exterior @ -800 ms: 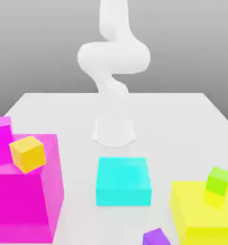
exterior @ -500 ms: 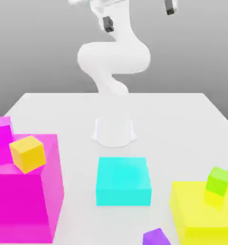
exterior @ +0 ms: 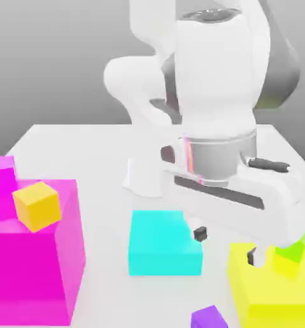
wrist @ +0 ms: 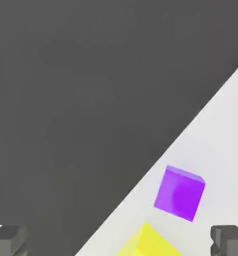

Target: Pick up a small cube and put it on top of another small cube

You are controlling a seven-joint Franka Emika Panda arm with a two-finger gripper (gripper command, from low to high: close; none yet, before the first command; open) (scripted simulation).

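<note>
The small cube (exterior: 209, 318), purple and glossy, lies on the white table at the front edge, between the cyan block and the yellow block. In the hand view the small cube (wrist: 179, 193) sits near the table's edge, beside a corner of the yellow block (wrist: 147, 243). My gripper (exterior: 225, 245) hangs open above and behind the cube, over the gap between cyan and yellow blocks, with nothing between its fingertips (exterior: 200, 234). Both dark fingertips (wrist: 230, 240) stand wide apart in the hand view.
A big magenta block (exterior: 33, 256) at the exterior view's left carries a small orange cube (exterior: 37, 205) and a small magenta cube (exterior: 1, 186). A cyan block (exterior: 161, 246) lies centre. The big yellow block (exterior: 277, 291) carries a lime-green cube (exterior: 296, 248), partly behind my hand.
The arm has swung down from the top of the picture to low over the table's front. The hand now covers part of the lime-green cube. The cubes have not moved.
</note>
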